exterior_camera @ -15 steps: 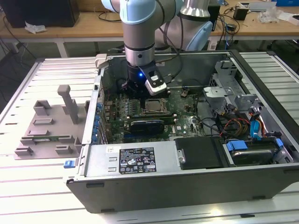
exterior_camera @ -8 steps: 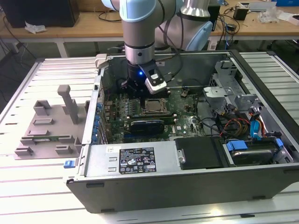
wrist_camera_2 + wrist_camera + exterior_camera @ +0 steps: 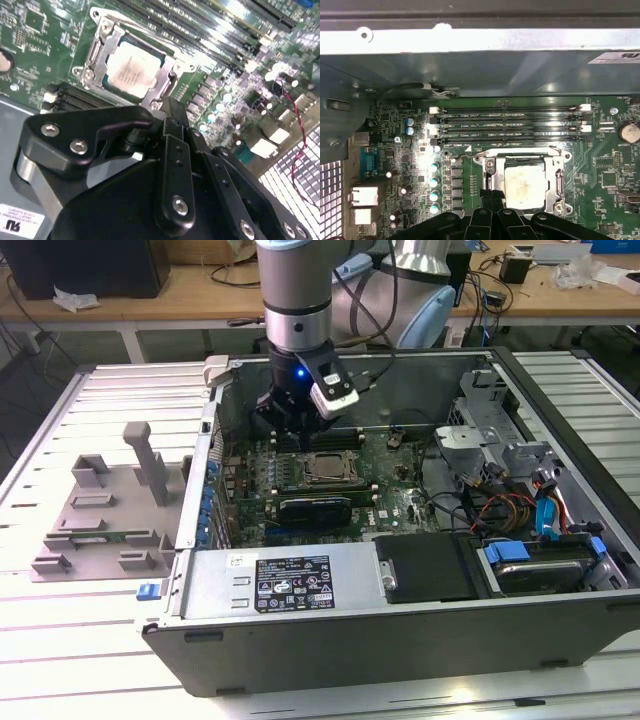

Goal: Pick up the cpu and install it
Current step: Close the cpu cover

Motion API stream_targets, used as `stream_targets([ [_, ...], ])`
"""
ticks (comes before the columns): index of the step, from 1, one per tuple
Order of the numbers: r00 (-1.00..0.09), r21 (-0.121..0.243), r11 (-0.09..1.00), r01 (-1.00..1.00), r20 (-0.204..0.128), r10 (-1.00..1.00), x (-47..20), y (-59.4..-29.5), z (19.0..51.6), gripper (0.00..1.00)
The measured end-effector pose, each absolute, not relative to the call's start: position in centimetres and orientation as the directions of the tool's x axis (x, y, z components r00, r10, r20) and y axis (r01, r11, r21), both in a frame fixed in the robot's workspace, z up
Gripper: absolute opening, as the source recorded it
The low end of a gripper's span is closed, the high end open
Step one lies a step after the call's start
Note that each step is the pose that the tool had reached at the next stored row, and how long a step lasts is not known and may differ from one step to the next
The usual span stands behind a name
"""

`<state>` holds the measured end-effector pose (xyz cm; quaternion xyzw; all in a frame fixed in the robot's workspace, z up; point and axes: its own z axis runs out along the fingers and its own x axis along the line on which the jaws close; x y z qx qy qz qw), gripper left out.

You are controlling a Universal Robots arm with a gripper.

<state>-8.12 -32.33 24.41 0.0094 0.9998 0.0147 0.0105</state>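
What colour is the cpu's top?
Pale silvery-grey. The cpu shows best in the second wrist view.

Exterior view high, angled down over open computer case [image 3: 400, 640]; both wrist views close above the cpu [image 3: 131, 69] [image 3: 525, 185] they share.

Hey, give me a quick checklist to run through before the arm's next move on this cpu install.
1. cpu sits in the socket, metal top up: ok.
2. claw over the socket's edge, inside the computer case: ok.
3. Socket lever latched: cannot tell.
4. memory slots apart from the claw: ok.
5. coloured wires away from the socket: ok.
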Motion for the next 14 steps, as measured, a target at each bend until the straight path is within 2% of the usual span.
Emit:
stream_targets([
  [3,-0.999,0.029,0.999,0.015,-0.037,0.016,-8.0,-32.3,24.4,0.11],
  [14,-0.999,0.029,1.0,0.005,-0.039,0.006,-3.9,-32.3,24.9,0.11],
])
